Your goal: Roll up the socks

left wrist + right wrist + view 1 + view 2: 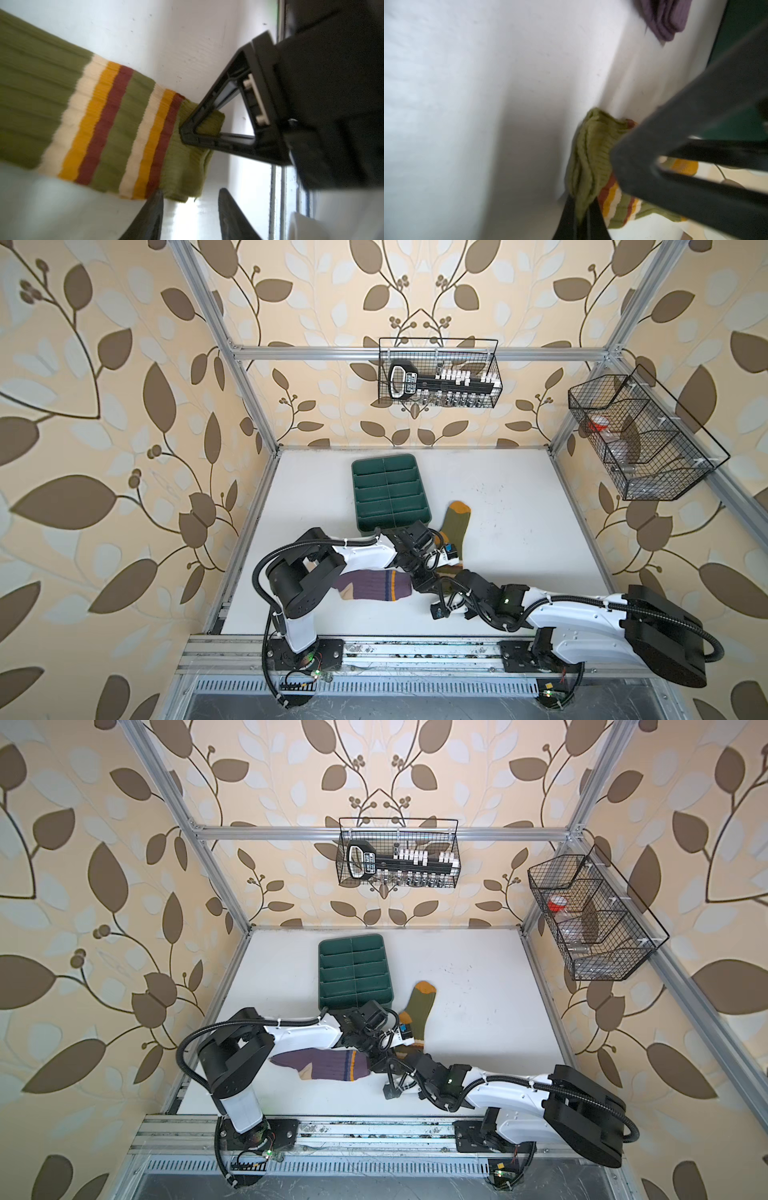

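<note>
On the counter (498, 531), your right pincer (582, 207) is clenched on the cuff of the green sock (83, 116), your left pincer (191, 193) released, so roll slowly and snugly toward the toe.

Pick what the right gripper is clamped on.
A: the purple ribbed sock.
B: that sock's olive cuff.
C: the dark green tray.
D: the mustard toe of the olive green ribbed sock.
B: in the right wrist view the right gripper pinches the bunched cuff of the olive green ribbed sock.
</note>
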Motion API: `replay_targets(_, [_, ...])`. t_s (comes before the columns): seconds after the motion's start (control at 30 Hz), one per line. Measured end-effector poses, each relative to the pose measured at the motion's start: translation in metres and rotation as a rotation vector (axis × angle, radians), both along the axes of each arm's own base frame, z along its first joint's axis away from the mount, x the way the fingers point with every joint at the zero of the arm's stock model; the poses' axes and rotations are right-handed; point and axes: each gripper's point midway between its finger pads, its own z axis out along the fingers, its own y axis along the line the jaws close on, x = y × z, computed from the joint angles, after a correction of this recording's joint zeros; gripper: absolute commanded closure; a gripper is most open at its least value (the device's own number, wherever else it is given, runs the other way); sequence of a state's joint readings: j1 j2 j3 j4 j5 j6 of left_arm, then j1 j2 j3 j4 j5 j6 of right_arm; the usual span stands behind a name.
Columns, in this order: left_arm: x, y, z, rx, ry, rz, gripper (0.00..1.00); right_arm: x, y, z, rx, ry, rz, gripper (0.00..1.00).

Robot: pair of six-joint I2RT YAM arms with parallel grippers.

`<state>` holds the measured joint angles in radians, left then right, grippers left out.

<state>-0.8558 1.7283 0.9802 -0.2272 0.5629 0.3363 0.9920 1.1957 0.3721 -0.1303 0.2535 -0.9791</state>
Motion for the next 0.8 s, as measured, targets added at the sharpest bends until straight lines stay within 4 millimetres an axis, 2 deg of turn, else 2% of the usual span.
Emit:
replay_targets(0.07, [0.004,0.003,0.018,-0.031,-0.059,0.023,0.37,-0.002,-0.002,0.000,0.020,0.061,-0.016,1.00])
replay_targets(0.23, [0.018,0.027,0.099,-0.185,-0.361,0.118,0.36,-0.010,0.000,0.000,0.042,0.256,-0.049,1.00])
replay_targets(0.3, [0.021,0.044,0.138,-0.259,-0.522,0.170,0.36,-0.011,0.004,0.000,0.041,0.350,-0.065,1.00])
replay_targets(0.4, [0.018,0.075,0.184,-0.335,-0.737,0.233,0.36,-0.012,0.008,0.001,0.041,0.492,-0.096,1.00])
replay_targets(0.53, [0.001,0.109,0.227,-0.384,-0.961,0.219,0.37,-0.015,0.007,0.001,0.059,0.670,-0.155,1.00])
replay_targets(0.6, [-0.009,0.118,0.234,-0.375,-1.025,0.178,0.37,-0.014,0.006,0.000,0.071,0.751,-0.188,1.00])
replay_targets(0.67, [-0.018,0.118,0.230,-0.341,-1.063,0.112,0.36,-0.014,0.005,0.000,0.074,0.824,-0.219,1.00])
replay_targets(0.73, [-0.029,0.108,0.216,-0.289,-1.090,0.017,0.35,-0.012,0.005,0.000,0.075,0.898,-0.250,1.00])
replay_targets(0.8, [-0.045,0.090,0.191,-0.216,-1.124,-0.121,0.35,-0.011,0.004,-0.001,0.076,0.957,-0.277,1.00])
